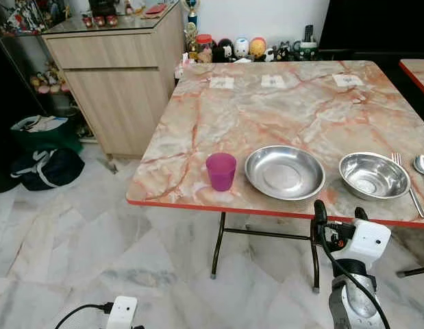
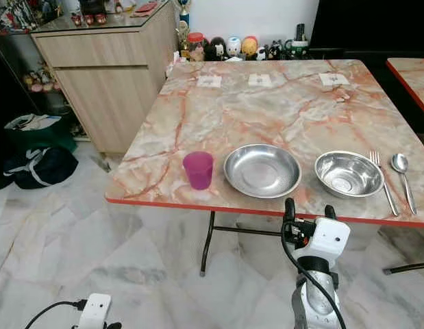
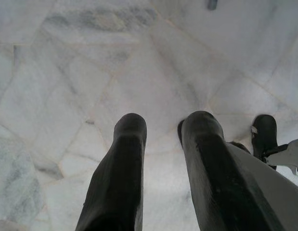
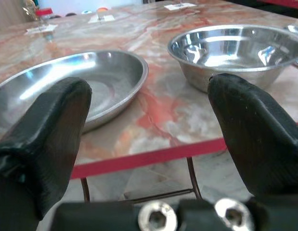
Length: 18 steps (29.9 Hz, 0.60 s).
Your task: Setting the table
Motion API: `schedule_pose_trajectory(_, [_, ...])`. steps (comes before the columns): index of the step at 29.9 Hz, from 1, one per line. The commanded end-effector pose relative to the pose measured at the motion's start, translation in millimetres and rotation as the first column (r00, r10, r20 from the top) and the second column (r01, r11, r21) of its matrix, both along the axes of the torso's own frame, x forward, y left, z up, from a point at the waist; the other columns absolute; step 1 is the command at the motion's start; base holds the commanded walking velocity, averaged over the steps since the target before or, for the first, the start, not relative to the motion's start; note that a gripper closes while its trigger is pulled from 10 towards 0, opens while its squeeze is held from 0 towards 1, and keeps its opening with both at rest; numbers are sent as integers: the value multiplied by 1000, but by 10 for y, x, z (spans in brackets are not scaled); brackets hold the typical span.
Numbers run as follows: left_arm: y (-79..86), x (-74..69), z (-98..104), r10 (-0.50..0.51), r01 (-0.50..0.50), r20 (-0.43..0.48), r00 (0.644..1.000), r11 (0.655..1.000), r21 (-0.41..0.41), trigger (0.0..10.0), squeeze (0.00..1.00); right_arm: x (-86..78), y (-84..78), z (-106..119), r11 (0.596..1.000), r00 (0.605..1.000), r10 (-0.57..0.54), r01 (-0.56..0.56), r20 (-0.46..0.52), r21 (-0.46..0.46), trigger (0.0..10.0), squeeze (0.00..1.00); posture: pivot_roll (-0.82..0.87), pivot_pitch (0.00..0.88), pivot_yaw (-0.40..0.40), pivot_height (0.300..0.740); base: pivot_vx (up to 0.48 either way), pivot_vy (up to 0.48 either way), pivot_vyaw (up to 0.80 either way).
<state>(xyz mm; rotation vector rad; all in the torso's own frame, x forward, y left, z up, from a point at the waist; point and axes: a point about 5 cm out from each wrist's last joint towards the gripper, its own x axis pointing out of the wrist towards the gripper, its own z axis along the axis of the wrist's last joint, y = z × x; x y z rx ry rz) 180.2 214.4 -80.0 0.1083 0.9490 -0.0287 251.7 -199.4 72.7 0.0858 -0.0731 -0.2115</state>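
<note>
A pink-veined marble table (image 1: pixel 280 110) with a red edge carries, along its near edge, a purple cup (image 1: pixel 220 171), steel plate (image 1: pixel 284 172), steel bowl (image 1: pixel 373 175), fork (image 1: pixel 407 182) and spoon (image 1: pixel 423 166), with three paper slips (image 1: pixel 272 81) across the frame's upper part.

Plenty of bare table (image 1: pixel 266 110) is sitting behind the plate (image 1: pixel 284 171). Along the near edge, a cup (image 1: pixel 220 171) is crowding the plate's left, and a bowl (image 1: pixel 373 175), fork (image 1: pixel 407 183) and spoon (image 1: pixel 423 166) are blocking its right.
</note>
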Motion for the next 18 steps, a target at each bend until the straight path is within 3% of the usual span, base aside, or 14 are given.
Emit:
schedule_pose_trajectory(1, [24,-56,-26,0,0,-32,1000,1000,11,10000,0,43,51,71,1000,1000,15,-15,24,3,10000,0,-156,0,33,740,289,0,0])
schedule_pose_trajectory(11, [20,-58,-28,-1,1,-31,1000,1000,12,10000,0,46,51,72,1000,1000,19,-19,20,2,10000,0,-157,0,29,740,301,0,0])
schedule_pose_trajectory(18, [18,-57,-27,6,-5,-27,1000,1000,13,10000,0,6,48,66,1000,1000,5,-5,7,22,10000,0,-150,0,23,740,0,0,0])
